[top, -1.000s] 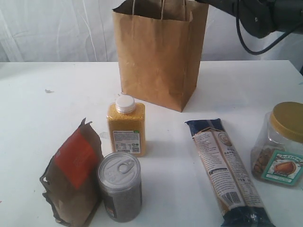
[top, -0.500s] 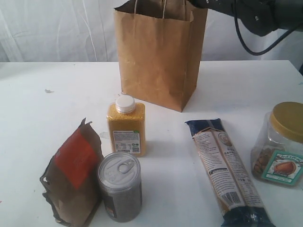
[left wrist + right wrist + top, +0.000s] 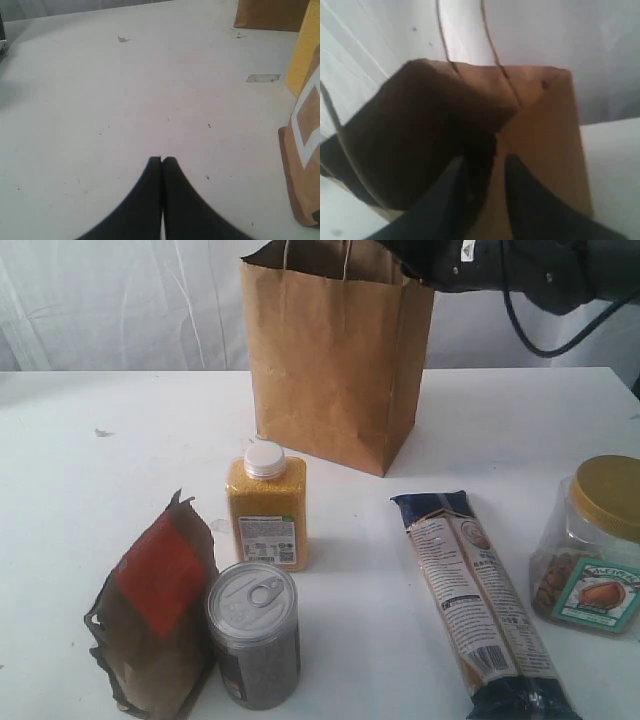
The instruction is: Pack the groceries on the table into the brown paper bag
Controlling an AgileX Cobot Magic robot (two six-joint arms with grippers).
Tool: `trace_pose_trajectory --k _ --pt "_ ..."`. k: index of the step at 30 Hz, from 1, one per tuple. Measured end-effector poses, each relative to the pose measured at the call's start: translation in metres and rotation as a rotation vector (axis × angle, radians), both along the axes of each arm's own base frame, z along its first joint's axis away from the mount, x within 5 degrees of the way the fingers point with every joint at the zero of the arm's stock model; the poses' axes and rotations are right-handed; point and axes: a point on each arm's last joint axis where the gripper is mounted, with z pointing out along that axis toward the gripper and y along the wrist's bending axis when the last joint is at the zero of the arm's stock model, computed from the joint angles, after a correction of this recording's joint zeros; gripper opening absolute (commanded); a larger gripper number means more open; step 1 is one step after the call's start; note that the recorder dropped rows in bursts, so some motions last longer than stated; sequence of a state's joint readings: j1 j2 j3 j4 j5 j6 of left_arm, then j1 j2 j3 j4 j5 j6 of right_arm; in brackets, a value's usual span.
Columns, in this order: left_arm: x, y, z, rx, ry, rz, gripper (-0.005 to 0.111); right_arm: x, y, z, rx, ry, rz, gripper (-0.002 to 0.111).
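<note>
Hovering parted right gripper [image 3: 487, 161] above brown paper bag [image 3: 330, 370], left gripper [image 3: 161, 159] closed; seems light, crumple-prone, best held at rim.

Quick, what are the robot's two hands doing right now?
Left gripper: closed, fingers together, holding nothing.
Right gripper: open, fingers apart over the brown paper bag, nothing seen between them.

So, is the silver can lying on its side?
No, the silver can stands upright next to the brown pouch, its pull-tab lid facing up.
</note>
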State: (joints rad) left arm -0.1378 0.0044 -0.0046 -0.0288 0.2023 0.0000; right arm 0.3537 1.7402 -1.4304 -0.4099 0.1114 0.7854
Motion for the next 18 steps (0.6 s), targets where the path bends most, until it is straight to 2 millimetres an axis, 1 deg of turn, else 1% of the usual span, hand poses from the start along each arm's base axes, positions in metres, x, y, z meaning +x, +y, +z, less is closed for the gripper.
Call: trace_pose_trajectory --k 2,3,5,7,10,14,16,18 --pt "0.0 0.0 0.0 0.0 0.0 0.0 0.0 -0.011 -0.009 0.008 -0.114 0.043 -0.019 0.004" --pt "0.0 0.0 0.0 0.0 0.0 0.0 0.0 -0.017 -0.01 0.012 -0.176 0.052 -0.011 0.0" --pt "0.0 0.0 0.0 0.0 0.0 0.0 0.0 -0.03 -0.014 0.02 -0.307 0.069 0.016 0.0" --pt "0.0 0.0 0.0 0.0 0.0 0.0 0.0 -0.045 -0.012 0.026 -0.433 0.09 0.06 0.0" --pt "0.0 0.0 0.0 0.0 0.0 0.0 0.0 -0.072 -0.013 0.028 -0.596 0.169 0.121 0.0" --pt "0.0 0.0 0.0 0.0 0.0 0.0 0.0 -0.105 -0.018 0.014 -0.707 0.316 0.175 0.0" --pt "0.0 0.0 0.0 0.0 0.0 0.0 0.0 -0.119 -0.021 0.001 -0.743 0.377 0.205 0.0" --pt "0.0 0.0 0.0 0.0 0.0 0.0 0.0 -0.134 -0.025 -0.016 -0.768 0.439 0.245 0.0"
